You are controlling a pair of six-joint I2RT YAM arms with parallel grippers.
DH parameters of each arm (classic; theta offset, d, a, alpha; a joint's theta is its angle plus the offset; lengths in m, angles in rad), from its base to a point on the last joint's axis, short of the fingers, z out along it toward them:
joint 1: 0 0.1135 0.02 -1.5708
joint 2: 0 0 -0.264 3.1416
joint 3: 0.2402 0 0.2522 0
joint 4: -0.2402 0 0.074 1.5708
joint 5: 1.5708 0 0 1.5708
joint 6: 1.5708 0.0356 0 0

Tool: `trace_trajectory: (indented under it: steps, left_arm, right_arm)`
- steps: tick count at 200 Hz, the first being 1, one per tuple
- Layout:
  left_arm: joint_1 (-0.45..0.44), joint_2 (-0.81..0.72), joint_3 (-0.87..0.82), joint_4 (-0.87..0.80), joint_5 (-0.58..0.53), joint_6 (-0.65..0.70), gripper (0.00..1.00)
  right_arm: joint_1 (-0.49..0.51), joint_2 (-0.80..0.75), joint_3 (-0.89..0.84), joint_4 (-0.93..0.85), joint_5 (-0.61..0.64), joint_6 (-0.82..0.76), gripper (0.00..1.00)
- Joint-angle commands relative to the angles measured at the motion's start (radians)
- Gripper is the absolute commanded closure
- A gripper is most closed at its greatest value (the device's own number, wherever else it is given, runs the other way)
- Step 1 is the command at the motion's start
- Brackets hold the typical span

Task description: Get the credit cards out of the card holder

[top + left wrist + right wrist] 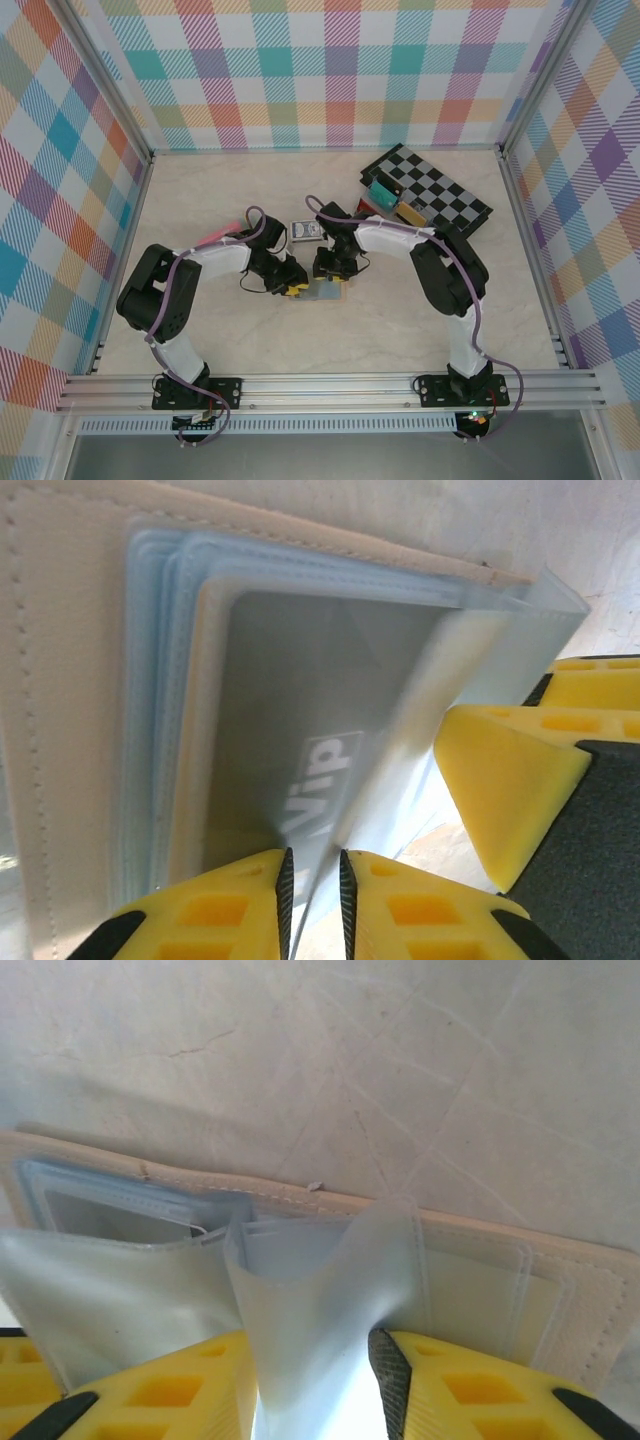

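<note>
The card holder [328, 291] lies open at the table's middle between both arms, tan outside [60, 680] with clear blue-grey sleeves. A grey credit card [300, 710] printed "Vip" sits inside a sleeve. My left gripper [312, 880] [293, 287] stands at that sleeve's lower end, its jaws a narrow gap apart with a thin sheet edge between them, touching neither pad. My right gripper [310, 1380] [330, 275] is opening around a bunched clear sleeve that stands up off the tan cover [480, 1235]. Its yellow fingers [500, 780] show close beside the left jaws.
A checkered board [430, 190] lies at the back right with a teal box [382, 192] and a yellow box [410, 212] at its near edge. A small dark pack [307, 231] lies behind the grippers. A pink flat item [215, 238] lies by the left arm. Walls enclose the table.
</note>
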Motion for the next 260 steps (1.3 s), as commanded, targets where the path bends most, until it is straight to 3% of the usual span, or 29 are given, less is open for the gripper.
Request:
trace_trajectory:
  steps: [1, 63, 102, 140, 204, 260]
  left_arm:
    - [-0.01, -0.016, -0.004, 0.047, 0.041, 0.002, 0.79]
    - [-0.013, -0.056, -0.034, 0.217, 0.123, -0.069, 0.72]
    - [-0.056, -0.048, 0.001, 0.254, 0.117, -0.096, 0.63]
    - [-0.107, 0.0, 0.064, 0.227, 0.032, -0.122, 0.48]
    - [-0.144, 0.128, 0.116, 0.197, -0.017, -0.139, 0.42]
    - [-0.138, 0.002, 0.149, 0.063, -0.082, -0.107, 0.42]
  right_arm:
    - [-0.005, -0.041, -0.049, 0.044, -0.043, 0.014, 0.58]
    - [-0.069, -0.28, -0.16, 0.207, -0.092, 0.069, 0.44]
    - [-0.103, -0.428, -0.248, 0.2, 0.067, 0.083, 0.38]
    - [-0.126, -0.543, -0.31, 0.187, 0.176, 0.081, 0.35]
    - [-0.139, -0.569, -0.346, 0.182, 0.18, 0.081, 0.33]
    - [-0.139, -0.577, -0.352, 0.225, 0.124, 0.041, 0.33]
